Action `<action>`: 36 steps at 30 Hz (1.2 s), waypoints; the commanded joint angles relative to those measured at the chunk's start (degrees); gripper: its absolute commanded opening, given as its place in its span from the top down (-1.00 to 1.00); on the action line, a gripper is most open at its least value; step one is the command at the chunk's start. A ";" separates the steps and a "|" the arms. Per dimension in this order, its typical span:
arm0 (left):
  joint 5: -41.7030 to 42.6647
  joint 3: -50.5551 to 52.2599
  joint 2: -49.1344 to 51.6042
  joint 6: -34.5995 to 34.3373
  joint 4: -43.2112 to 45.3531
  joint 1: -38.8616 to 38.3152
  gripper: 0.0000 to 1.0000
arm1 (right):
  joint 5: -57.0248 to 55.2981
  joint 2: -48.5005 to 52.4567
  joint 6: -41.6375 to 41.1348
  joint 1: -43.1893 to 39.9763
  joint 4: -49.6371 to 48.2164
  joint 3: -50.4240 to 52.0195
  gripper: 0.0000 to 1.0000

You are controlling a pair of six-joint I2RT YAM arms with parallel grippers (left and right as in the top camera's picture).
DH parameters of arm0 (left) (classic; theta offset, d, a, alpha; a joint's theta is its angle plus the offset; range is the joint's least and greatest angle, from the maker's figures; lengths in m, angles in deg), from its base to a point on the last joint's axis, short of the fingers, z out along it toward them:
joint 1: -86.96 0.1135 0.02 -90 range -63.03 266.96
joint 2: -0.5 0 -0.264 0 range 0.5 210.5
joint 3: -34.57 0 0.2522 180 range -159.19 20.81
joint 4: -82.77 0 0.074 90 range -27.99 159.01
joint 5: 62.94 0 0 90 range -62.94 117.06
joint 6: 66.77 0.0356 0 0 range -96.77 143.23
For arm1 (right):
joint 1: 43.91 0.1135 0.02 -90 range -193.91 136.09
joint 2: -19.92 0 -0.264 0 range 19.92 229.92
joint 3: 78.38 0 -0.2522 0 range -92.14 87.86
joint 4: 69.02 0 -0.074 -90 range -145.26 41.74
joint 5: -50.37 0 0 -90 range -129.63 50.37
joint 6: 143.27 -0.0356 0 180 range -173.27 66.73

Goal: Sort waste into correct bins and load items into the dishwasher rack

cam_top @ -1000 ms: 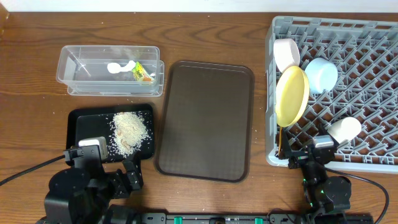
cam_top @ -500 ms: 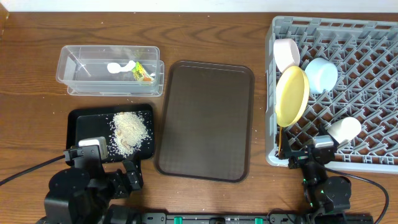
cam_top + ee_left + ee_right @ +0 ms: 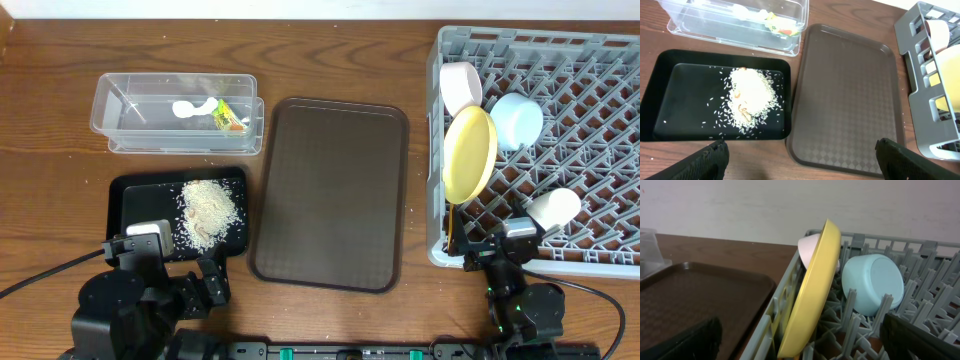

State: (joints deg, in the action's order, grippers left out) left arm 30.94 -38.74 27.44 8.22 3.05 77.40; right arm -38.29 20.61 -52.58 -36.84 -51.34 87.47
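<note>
Above the table [image 3: 60, 60], sorting looks finished: the round yellow plate [image 3: 470, 153] stands in the large grey lattice rack [image 3: 600, 150], and whitish rice grains [image 3: 208, 212] lie in the shallow black tray [image 3: 140, 200]; only a retreat seems called for. Left wrist view: left fingers [image 3: 705, 160] spread wide, empty. Right wrist view: right fingers [image 3: 685, 341] wide too, apparently empty.

A: Along the right edge sits the grey rack [image 3: 590, 150]. A yellow plate [image 3: 470, 153] stands on edge, with a pinkish bowl [image 3: 460, 86], blue bowl [image 3: 517, 120] and white cup [image 3: 555, 208] around it.
B: Far-left, the clear tub [image 3: 110, 105] holds the wrapper [image 3: 231, 117] and white scrap [image 3: 190, 107]. There's rice [image 3: 209, 210] in the black tray [image 3: 135, 200] near-left, and a brown tray [image 3: 330, 195] mid-table.
</note>
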 commanded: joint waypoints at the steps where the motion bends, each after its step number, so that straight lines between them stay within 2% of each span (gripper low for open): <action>1: -1.18 0.13 -0.22 0.00 -0.94 -0.13 -0.93 | 0.42 -0.37 0.66 1.57 0.22 0.07 -0.99; 6: -6.45 1.92 -1.25 0.50 -0.96 2.80 -0.93 | 0.42 -0.37 0.68 1.57 0.22 0.07 -0.98; 11: -9.35 11.41 -7.43 0.66 5.09 5.79 -0.93 | 0.42 -0.37 0.68 1.57 0.22 0.07 -0.99; 22: -9.11 41.35 -24.04 0.61 39.52 7.89 -0.93 | 0.42 -0.37 0.66 1.57 0.20 0.07 -0.98; 30: -9.49 55.80 -26.84 0.61 67.36 7.93 -0.93 | 0.42 -0.37 0.66 1.57 0.22 0.07 -0.98; 33: -9.42 59.45 -26.84 0.61 73.18 7.93 -0.93 | 0.42 -0.37 0.68 1.57 0.22 0.07 -0.99; 36: -7.72 59.32 -26.84 3.52 69.77 7.93 -0.93 | 0.42 -0.37 0.68 1.57 0.20 0.07 -0.98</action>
State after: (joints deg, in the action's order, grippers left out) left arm 22.26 20.32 1.10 8.75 73.45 85.05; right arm -38.11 20.59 -52.58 -36.84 -51.34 87.47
